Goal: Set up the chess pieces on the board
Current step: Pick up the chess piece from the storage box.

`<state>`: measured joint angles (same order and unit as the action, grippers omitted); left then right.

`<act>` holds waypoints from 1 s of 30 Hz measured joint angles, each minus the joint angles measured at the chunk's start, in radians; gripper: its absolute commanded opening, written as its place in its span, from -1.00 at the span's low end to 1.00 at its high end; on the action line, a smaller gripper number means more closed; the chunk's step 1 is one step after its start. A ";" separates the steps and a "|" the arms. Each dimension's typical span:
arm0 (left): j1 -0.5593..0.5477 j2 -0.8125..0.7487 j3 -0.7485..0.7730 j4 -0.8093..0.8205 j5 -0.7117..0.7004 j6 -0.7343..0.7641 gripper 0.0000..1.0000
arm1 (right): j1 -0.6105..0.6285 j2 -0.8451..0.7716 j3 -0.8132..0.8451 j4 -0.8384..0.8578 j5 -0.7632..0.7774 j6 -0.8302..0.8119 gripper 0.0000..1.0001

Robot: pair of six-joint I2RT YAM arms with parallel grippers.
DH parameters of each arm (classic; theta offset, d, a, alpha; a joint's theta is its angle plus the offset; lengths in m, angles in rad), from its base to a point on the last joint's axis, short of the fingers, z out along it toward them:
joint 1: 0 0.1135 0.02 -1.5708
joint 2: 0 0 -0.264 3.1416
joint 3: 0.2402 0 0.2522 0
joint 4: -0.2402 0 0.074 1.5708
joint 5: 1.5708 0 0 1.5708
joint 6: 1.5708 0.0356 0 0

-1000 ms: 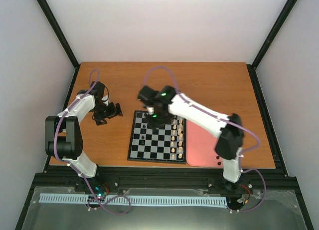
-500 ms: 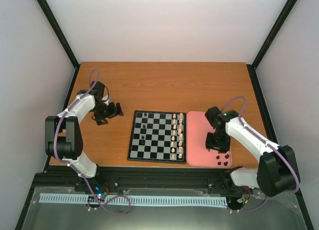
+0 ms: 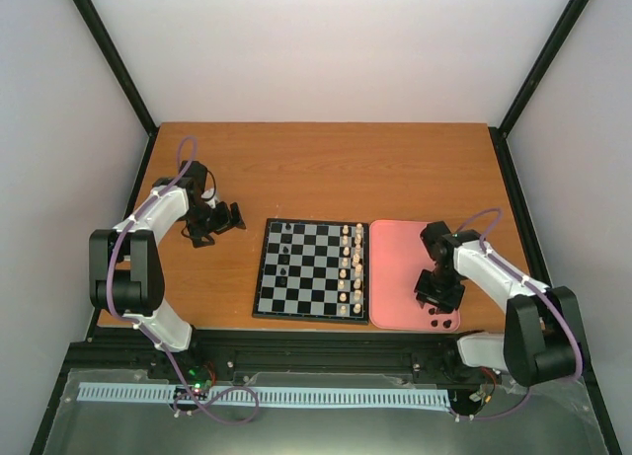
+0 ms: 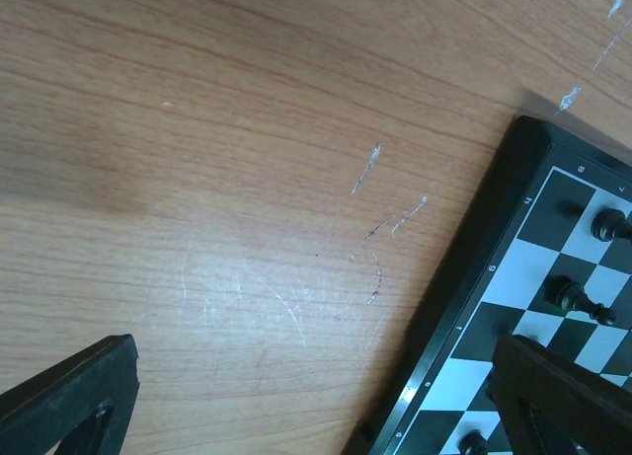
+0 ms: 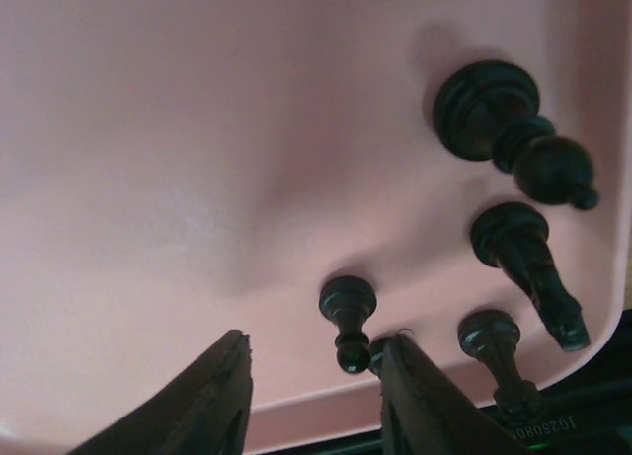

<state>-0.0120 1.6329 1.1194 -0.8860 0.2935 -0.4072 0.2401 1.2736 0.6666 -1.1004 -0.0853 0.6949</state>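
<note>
The board (image 3: 260, 295) lies mid-table, and its corner (image 4: 464, 307) shows in the left wrist view. A few black chess pieces (image 3: 285, 249) stand on its left files (image 4: 577, 299). More black pieces (image 3: 441, 323) lie in the pink tray's near right corner. My right gripper (image 3: 437, 299) is low over them, open. A small black pawn (image 5: 348, 319) stands between its jaws (image 5: 314, 381), right beside the right finger (image 5: 420, 401). Three larger black pieces (image 5: 520, 254) stand to the right of that finger. My left gripper (image 3: 219, 221) hangs wide open over bare wood left of the board (image 4: 316, 420).
Cream-white pieces (image 3: 351, 267) fill the board's two right files. The pink tray (image 3: 395, 263) sits against the board's right side, and its near rim (image 5: 296, 416) is just below my right fingers. The table's edges are framed by black rails.
My right arm swung from the board's far half across to the pink tray, then dropped to the pieces in its near right corner, its jaws narrowing. The left arm stayed still.
</note>
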 measured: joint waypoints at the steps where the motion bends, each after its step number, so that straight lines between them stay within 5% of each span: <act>1: 0.000 0.000 0.000 0.000 0.000 0.000 0.99 | -0.009 0.006 -0.001 0.008 -0.001 -0.002 -0.32; 13: 0.000 0.000 0.000 0.000 -0.010 0.000 1.00 | -0.039 0.031 -0.002 0.045 -0.001 -0.022 -0.49; 22: 0.000 0.003 0.000 0.000 -0.017 0.000 1.00 | -0.042 0.059 -0.002 0.059 -0.001 -0.035 -0.93; 30: 0.000 0.010 0.000 -0.001 -0.022 0.000 1.00 | -0.043 0.048 0.012 0.050 -0.002 -0.055 -0.94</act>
<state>-0.0120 1.6432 1.1194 -0.8867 0.2714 -0.4068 0.1967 1.3212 0.6788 -1.0504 -0.0875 0.6399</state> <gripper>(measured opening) 0.999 0.061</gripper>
